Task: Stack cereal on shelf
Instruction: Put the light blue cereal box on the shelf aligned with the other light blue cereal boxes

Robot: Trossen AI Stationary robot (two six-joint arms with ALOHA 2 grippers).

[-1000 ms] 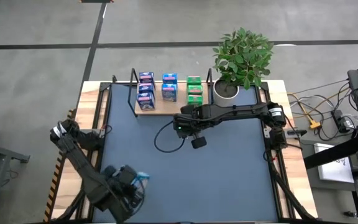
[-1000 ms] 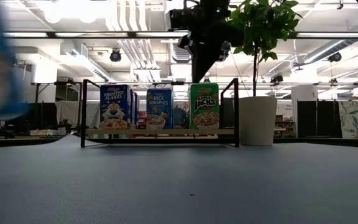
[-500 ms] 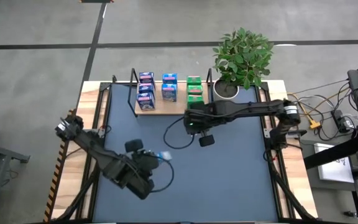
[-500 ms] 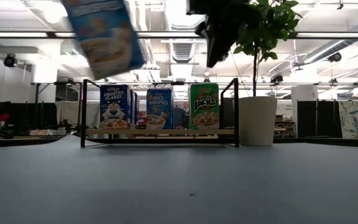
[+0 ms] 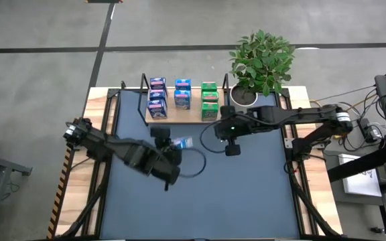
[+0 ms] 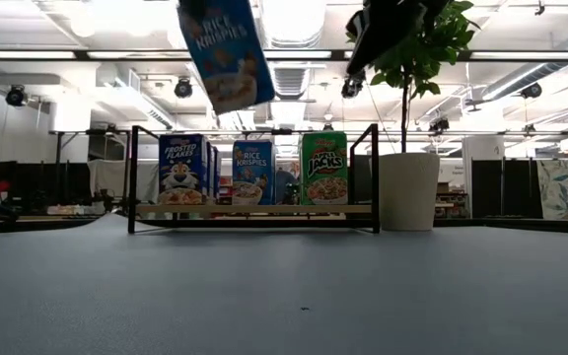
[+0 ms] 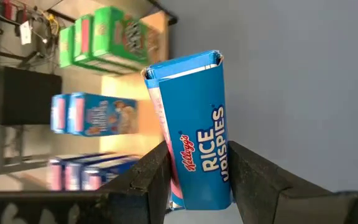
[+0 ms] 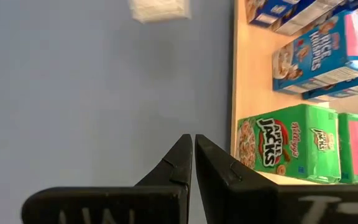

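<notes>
A light blue cereal box (image 7: pixel 194 124) is in the air over the table's middle left (image 5: pixel 182 142), with my left gripper (image 5: pixel 173 152) shut on it. In the low view the box (image 6: pixel 227 54) hangs high and tilted. The shelf (image 5: pixel 179 115) stands at the far edge, its wooden board (image 6: pixel 254 209) carrying upright dark blue (image 5: pixel 157 97), light blue (image 5: pixel 182 94) and green (image 5: pixel 209 97) cereal boxes. My right gripper (image 5: pixel 232 148) hovers shut and holding nothing, just in front of the shelf's right end (image 8: pixel 193 142). My left gripper pinches the box between its two fingers (image 7: pixel 153 177), one on each of two opposite faces, near the end closest to the gripper (image 7: pixel 197 190). The fingers slant downward toward the right and lie along the box. The box is lifted clear and tilted.
A potted plant in a white pot (image 5: pixel 244 98) stands right of the shelf at the far right. Black cables (image 5: pixel 196 157) loop over the blue mat (image 5: pixel 246 194), which is bare toward the near edge. Wooden table borders and arm bases flank both sides.
My left gripper has carried the box from the near left corner up and toward the shelf, rolling so that the box has turned about. My right gripper, still shut, has shifted slightly toward the table's right edge and risen a little.
</notes>
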